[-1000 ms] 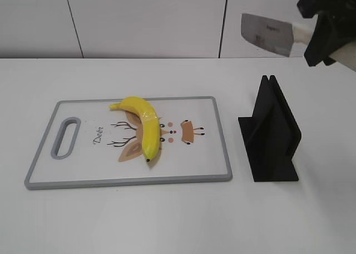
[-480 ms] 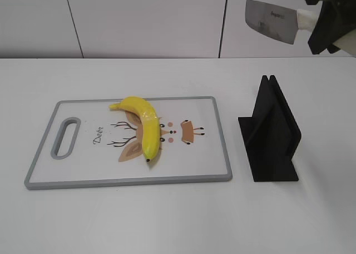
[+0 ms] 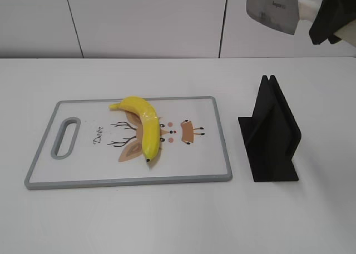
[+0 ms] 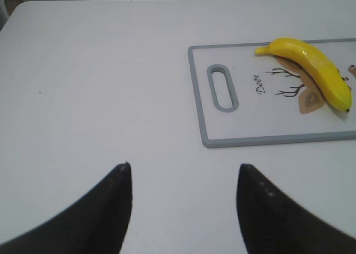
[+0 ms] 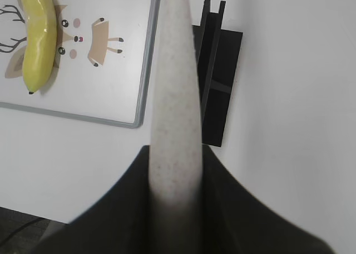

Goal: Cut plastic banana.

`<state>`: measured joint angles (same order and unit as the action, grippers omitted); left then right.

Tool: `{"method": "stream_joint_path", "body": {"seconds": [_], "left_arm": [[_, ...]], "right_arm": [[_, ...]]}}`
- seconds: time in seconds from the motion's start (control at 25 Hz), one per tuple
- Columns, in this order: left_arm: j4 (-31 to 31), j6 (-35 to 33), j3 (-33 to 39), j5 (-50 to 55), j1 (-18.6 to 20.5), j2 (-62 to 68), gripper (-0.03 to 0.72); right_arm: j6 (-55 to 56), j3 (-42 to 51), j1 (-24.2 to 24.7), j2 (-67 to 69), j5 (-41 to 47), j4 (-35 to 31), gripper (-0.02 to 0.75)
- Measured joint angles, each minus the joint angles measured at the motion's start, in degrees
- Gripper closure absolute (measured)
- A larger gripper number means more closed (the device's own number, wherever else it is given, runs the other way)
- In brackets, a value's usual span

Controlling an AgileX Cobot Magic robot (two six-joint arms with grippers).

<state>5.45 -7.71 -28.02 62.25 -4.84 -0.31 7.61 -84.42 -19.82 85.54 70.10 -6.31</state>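
Note:
The plastic banana [image 3: 143,124] lies whole on the grey-rimmed cutting board [image 3: 217,137], over the deer drawing. It also shows in the left wrist view [image 4: 311,70] and the right wrist view [image 5: 38,37]. My right gripper [image 3: 328,18] is at the top right, high above the table, shut on the pale handle [image 5: 174,98] of a cleaver. Its steel blade [image 3: 272,10] points left, above the black knife stand [image 3: 271,133]. My left gripper [image 4: 183,168] is open and empty over bare table, left of the board, out of the exterior view.
The black slotted knife stand sits right of the board and stands empty [image 5: 214,81]. The white table [image 3: 167,220] runs on in front of and behind the board. A white panelled wall stands at the back.
My right gripper has lifted the cleaver higher and a little to the right. The banana, board and stand have not moved.

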Motion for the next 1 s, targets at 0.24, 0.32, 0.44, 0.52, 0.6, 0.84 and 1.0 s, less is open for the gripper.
{"method": "stream_joint_path", "body": {"seconds": [0.24, 0.32, 0.44, 0.52, 0.6, 0.84, 1.0], "left_arm": [[0.0, 0.0, 0.0, 0.0, 0.0, 0.0, 0.128], [0.0, 0.0, 0.0, 0.0, 0.0, 0.0, 0.128], [-0.1, 0.0, 0.0, -0.2, 0.0, 0.0, 0.128], [-0.2, -0.4, -0.1, -0.6, 0.0, 0.1, 0.128], [-0.2, -0.9, -0.8, -1.7, 0.0, 1.8, 0.128], [0.2, -5.2, -4.6, -11.4, 0.0, 13.2, 0.128], [1.5, -11.0, -8.7, -15.5, 0.0, 24.3, 0.128]], "right_arm": [[0.0, -1.1, 0.0, 0.0, 0.1, 0.0, 0.569], [0.0, -1.3, 0.0, 0.0, 0.1, 0.0, 0.569], [-2.9, -1.3, 0.0, 0.0, 0.1, 0.1, 0.569], [-8.3, -1.3, 0.0, 0.0, 0.1, 0.1, 0.569], [-13.8, -1.3, 0.0, 0.0, 0.1, 0.1, 0.569], [-32.1, -1.3, 0.0, 0.1, 0.1, -3.4, 0.569], [-45.6, -1.4, 0.0, 1.3, 0.1, -8.7, 0.569]]}}
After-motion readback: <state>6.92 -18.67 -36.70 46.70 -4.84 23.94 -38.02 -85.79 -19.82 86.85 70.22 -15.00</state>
